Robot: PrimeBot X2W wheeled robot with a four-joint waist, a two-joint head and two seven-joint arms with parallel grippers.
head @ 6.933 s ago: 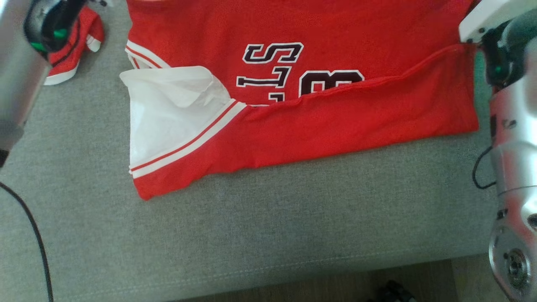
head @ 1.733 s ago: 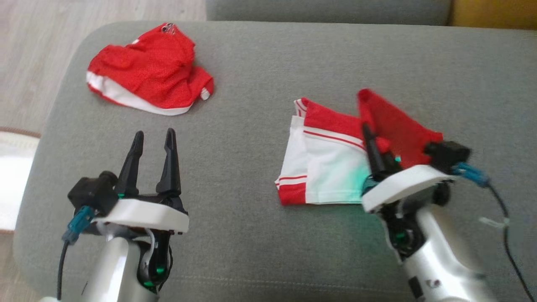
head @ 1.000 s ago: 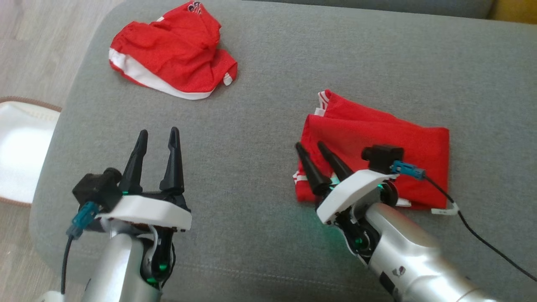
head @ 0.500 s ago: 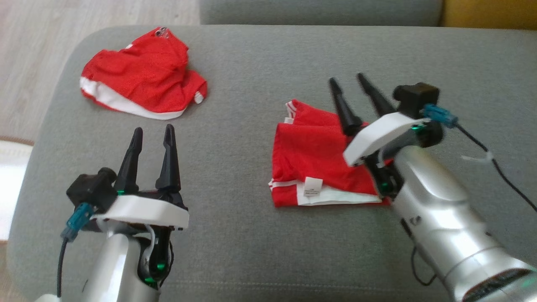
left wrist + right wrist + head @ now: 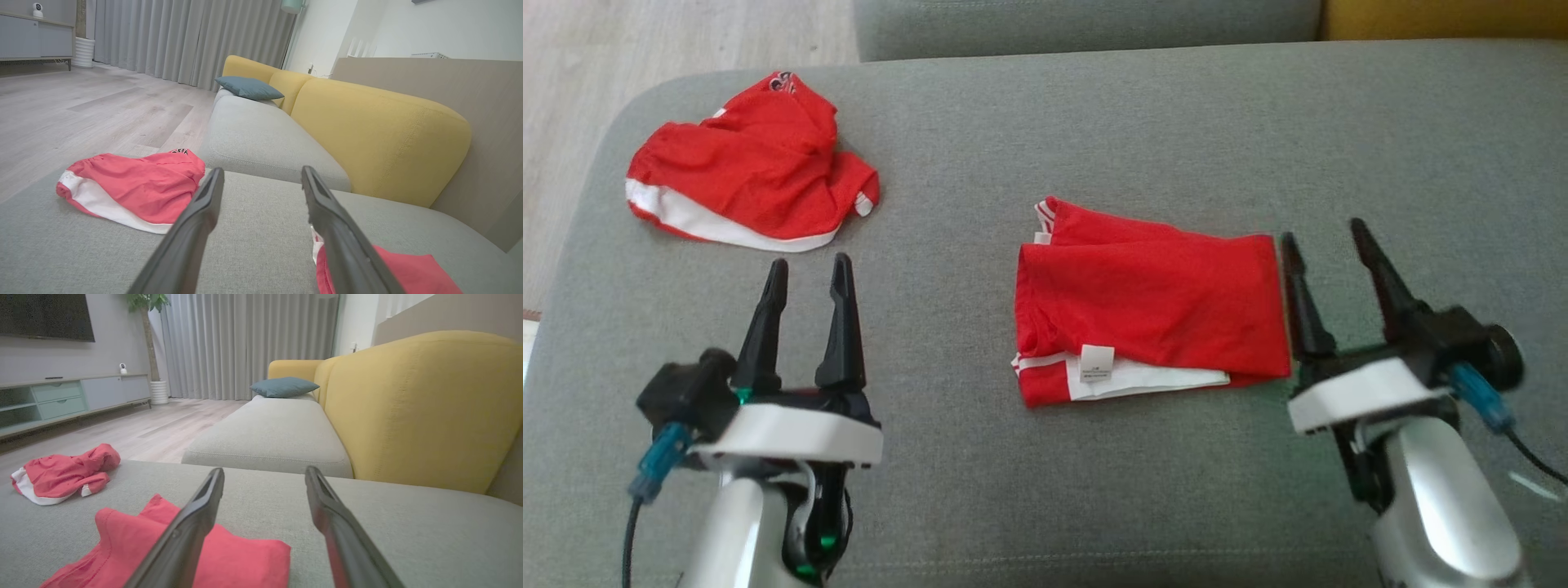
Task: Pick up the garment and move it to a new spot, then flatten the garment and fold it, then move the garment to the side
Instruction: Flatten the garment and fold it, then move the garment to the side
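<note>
The garment [image 5: 1152, 306], red with white trim and a white label, lies folded into a flat rectangle at the middle of the grey cushion [image 5: 1045, 131]. It also shows in the right wrist view [image 5: 229, 555] and the left wrist view [image 5: 408, 273]. Just right of the fold's right edge my right gripper [image 5: 1325, 231] stands open and holds nothing; its left finger is close beside the cloth. Off to the left, well apart from the fold, my left gripper [image 5: 806, 268] is open and empty too.
A second red and white garment [image 5: 743, 175] lies crumpled at the cushion's far left corner. Beyond the cushion are a grey seat [image 5: 269, 433], a yellow sofa back [image 5: 416, 404] and a blue pillow [image 5: 282, 386]. Wooden floor [image 5: 645, 41] lies past the left edge.
My right gripper has let go of the folded garment and drawn back from above it to its right side. The camera has shifted. The left gripper has moved and opened.
</note>
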